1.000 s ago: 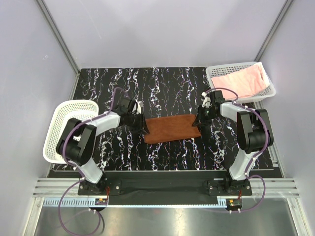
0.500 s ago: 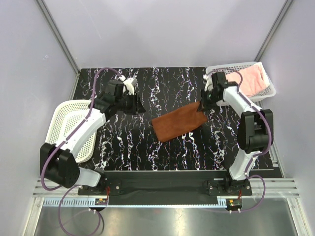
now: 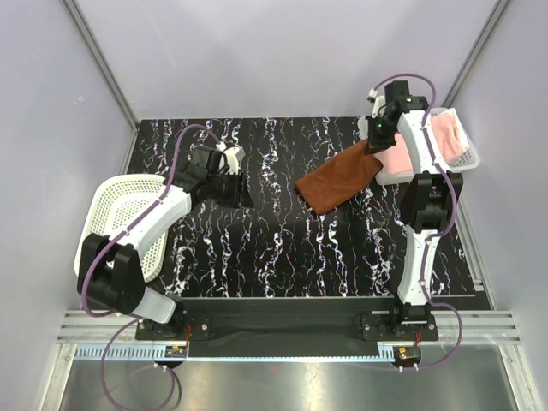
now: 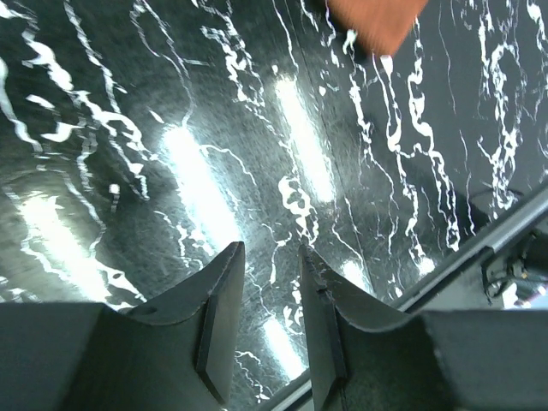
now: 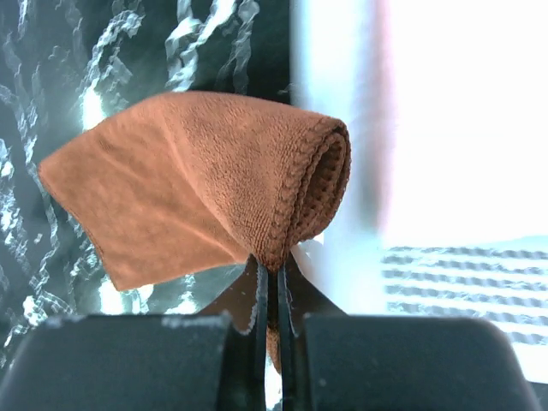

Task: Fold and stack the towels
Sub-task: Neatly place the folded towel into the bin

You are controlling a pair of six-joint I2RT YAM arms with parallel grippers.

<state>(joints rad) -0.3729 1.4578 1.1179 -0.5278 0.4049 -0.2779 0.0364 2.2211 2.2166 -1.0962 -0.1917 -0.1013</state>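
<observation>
The folded rust-brown towel [image 3: 339, 175] hangs from my right gripper [image 3: 373, 147], which is shut on its corner and holds it raised beside the right basket; the pinched fold shows close up in the right wrist view [image 5: 197, 201]. The pale pink towel [image 3: 428, 141] lies in that basket. My left gripper [image 3: 242, 195] is open and empty above the dark table, left of centre; its jaws [image 4: 267, 291] stand apart, and a corner of the brown towel [image 4: 377, 21] shows at the top of the left wrist view. The white towel is out of view.
A white mesh basket [image 3: 381, 128] stands at the back right corner. Another white mesh basket [image 3: 120, 201] hangs over the table's left edge. The black marbled table [image 3: 282, 248] ends at a metal rail in front.
My right gripper has carried the brown towel up and back toward the right basket. My left gripper let go of the towel earlier and has risen above the table.
</observation>
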